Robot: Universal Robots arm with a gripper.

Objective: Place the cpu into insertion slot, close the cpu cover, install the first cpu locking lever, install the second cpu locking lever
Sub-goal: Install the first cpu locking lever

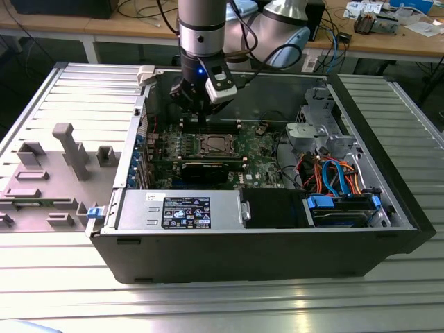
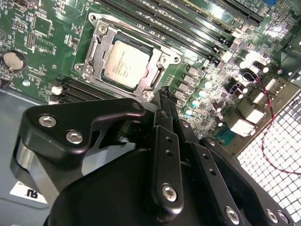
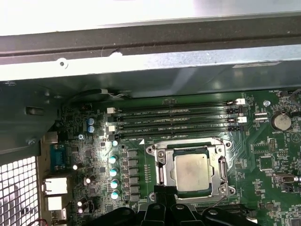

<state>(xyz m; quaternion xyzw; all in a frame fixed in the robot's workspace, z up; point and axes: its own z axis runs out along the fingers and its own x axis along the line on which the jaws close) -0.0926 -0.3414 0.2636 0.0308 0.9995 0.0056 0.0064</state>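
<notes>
The cpu (image 2: 126, 66) lies flat in the insertion slot (image 2: 100, 29), its silver-grey top facing up. The cpu cover (image 2: 161, 65) lies down around the chip as a silvery frame. In the first wrist view the cpu (image 3: 190, 172) sits framed by the cpu cover (image 3: 222, 165) on the green motherboard. My gripper (image 2: 163, 93) hangs just above the socket's edge, its two thin fingers pressed together with nothing between them. In the exterior view the gripper (image 1: 200, 118) hovers inside the open computer case, just behind the cpu (image 1: 214, 144).
Long black memory slots (image 3: 178, 123) run beside the socket. A power supply box (image 1: 182, 210) sits at the case front. Orange and blue cables (image 1: 331, 175) and a drive cage (image 1: 316, 125) fill the exterior view's right. Grey fixtures (image 1: 69, 149) stand on the table at its left.
</notes>
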